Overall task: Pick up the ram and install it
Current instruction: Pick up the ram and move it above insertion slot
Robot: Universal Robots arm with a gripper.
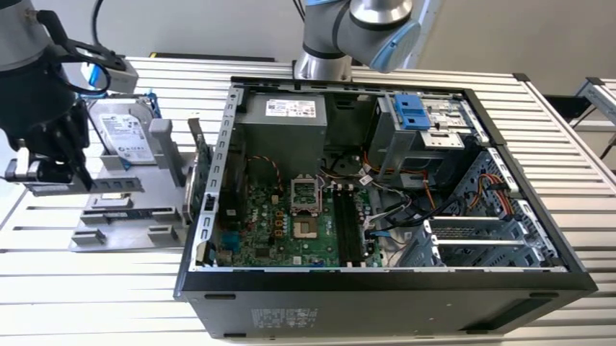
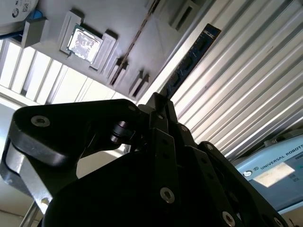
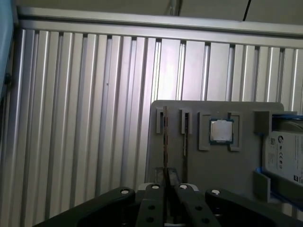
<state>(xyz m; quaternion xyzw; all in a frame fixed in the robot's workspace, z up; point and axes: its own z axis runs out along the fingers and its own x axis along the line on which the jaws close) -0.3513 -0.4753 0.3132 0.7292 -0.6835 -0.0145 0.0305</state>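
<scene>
Looks like the ram [image 2: 191, 59] is pinched edge-on in the closed gripper [image 3: 165, 179], over the grey holder tray [image 1: 125, 234] at 9 o'clock of the open case [image 1: 385, 285]. Nothing's been installed yet: the memory slots [image 1: 348, 223] look bare. Whether it's been lifted clear of the tray can't be made out.

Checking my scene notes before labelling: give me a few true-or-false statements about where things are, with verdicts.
The computer case lies open, motherboard showing. True.
The gripper is inside the case. False: it is over the grey tray, on the exterior view's left of the case.
A processor chip sits in the tray. True.
The ram is seated in the motherboard. False: it is at the tray, by the gripper.
</scene>
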